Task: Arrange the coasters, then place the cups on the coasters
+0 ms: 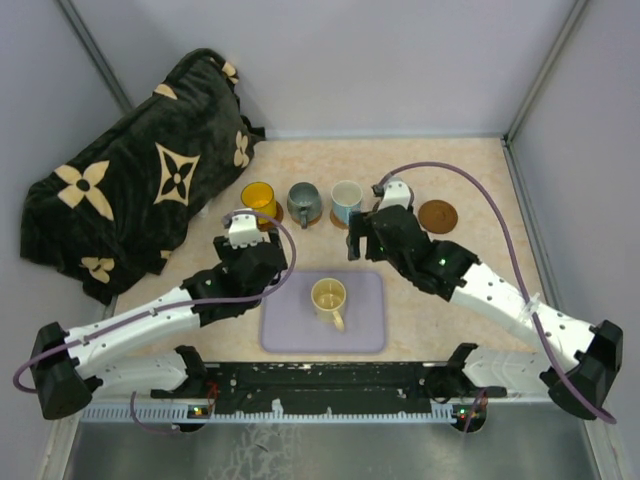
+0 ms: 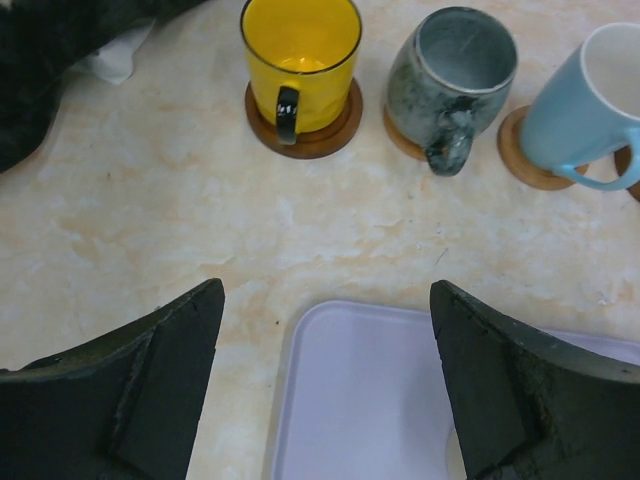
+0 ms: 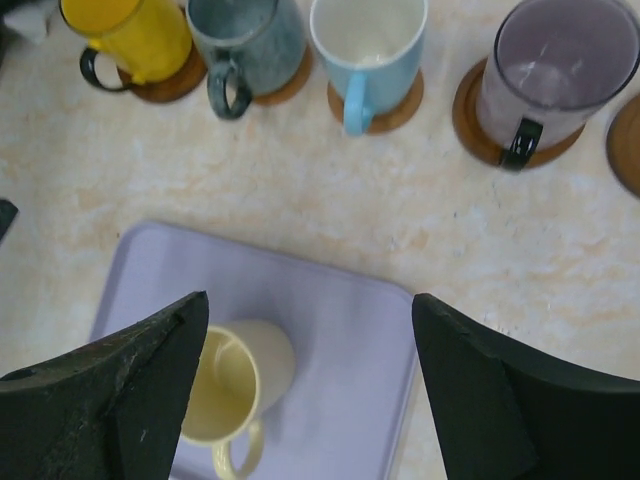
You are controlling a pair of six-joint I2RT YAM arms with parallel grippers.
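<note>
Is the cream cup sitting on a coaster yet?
No, the cream cup stands on the lavender tray, and the coaster at the right end of the row is bare.

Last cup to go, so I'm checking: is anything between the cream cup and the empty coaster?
Yes, my open right gripper: it hovers over the table between the cream cup on the tray and the empty coaster. The mauve cup stands just left of that coaster.
</note>
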